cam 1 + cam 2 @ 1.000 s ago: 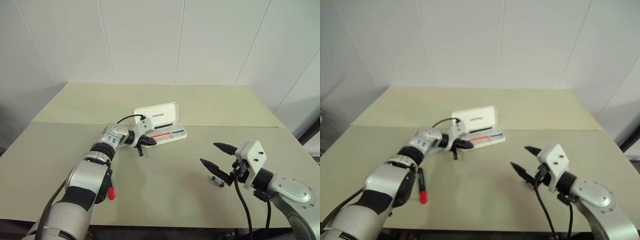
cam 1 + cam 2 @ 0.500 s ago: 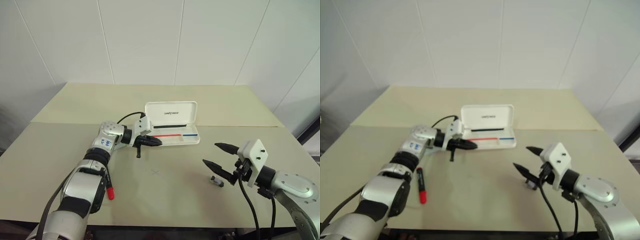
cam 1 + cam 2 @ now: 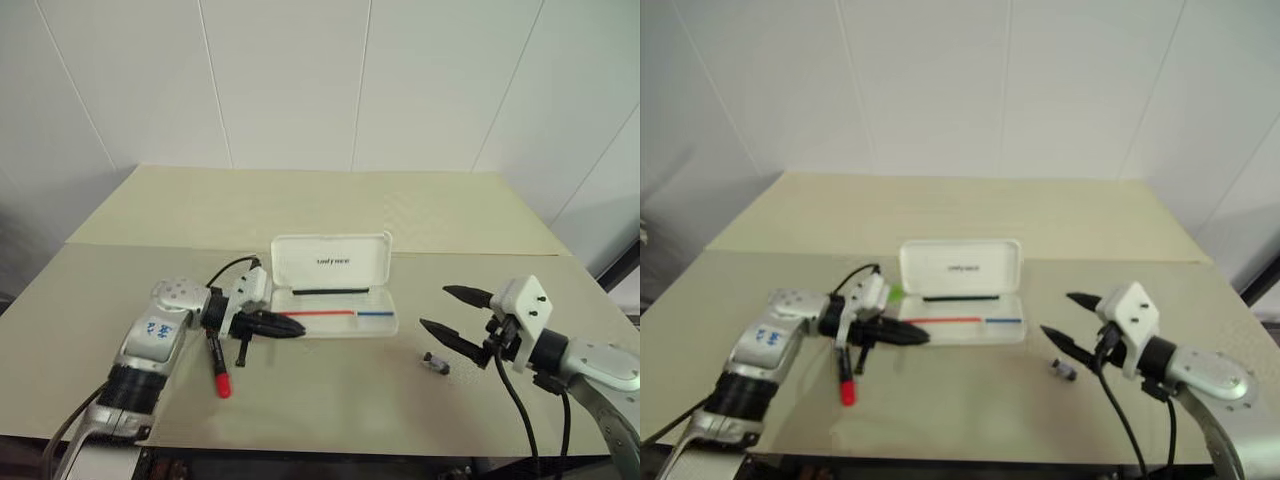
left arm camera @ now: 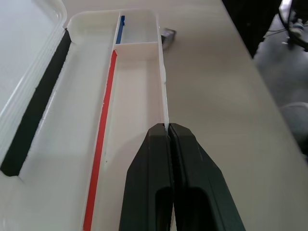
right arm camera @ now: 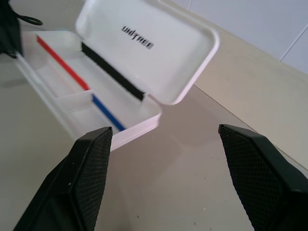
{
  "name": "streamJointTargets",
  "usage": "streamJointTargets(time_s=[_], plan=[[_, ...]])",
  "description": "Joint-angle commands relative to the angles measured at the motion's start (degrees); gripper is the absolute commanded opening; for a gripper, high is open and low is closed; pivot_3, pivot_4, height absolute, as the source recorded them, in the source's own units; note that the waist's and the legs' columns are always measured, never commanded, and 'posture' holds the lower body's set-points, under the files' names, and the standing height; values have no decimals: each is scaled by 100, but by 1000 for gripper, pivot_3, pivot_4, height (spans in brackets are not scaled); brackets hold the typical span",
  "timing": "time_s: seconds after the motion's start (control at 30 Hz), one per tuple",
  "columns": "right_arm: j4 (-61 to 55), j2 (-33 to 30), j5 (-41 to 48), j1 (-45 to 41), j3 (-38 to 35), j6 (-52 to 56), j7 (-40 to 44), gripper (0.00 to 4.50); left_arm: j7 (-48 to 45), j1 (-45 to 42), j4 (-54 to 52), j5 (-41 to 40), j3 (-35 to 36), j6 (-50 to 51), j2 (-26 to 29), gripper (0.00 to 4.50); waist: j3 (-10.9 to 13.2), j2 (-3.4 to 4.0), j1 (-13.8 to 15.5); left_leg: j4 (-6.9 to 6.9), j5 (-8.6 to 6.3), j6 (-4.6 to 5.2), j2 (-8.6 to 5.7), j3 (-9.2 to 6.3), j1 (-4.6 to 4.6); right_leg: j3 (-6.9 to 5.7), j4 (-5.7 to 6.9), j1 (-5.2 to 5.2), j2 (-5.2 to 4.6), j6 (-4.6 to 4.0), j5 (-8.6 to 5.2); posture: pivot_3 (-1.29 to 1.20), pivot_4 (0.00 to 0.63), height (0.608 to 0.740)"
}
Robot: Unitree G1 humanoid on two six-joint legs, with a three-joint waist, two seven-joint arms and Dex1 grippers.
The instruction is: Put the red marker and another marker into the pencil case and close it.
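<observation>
While the red marker (image 3: 216,362) lies on the table under the left arm, long axis front to back, cap toward the robot, the left gripper (image 3: 290,326), fingers together, touches the open pencil case (image 3: 340,322), pulling it toward the robot. The right gripper (image 3: 447,312) hangs apart, empty.

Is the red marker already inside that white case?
No, the red marker lies on the table beside the left gripper, outside the open pencil case.
</observation>
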Motion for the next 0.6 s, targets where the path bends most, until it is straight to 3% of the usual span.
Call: streamJointTargets(time_s=[0.03, 0.2, 0.6], plan=[[-207, -119, 245, 165, -305, -67, 182, 4500, 65, 193, -591, -285, -34, 179, 164, 36, 0, 0, 4, 1, 0, 0, 0, 0, 0, 0, 0, 1, 0, -1, 0, 0, 150, 740], [-438, -99, 862, 775, -661, -215, 775, 4500, 342, 441, -549, -183, -137, -9, 225, 36, 0, 0, 3, 0, 0, 0, 1, 1, 6, -1, -6, 8, 1, -5, -2, 0, 150, 740], [-97, -510, 963, 1588, -1298, -621, 1838, 4500, 730, 620, -132, -3, -407, -766, 231, 36, 0, 1, -4, 2, 0, 0, 2, 9, 9, 0, -15, 11, 1, -7, -4, 0, 150, 740]])
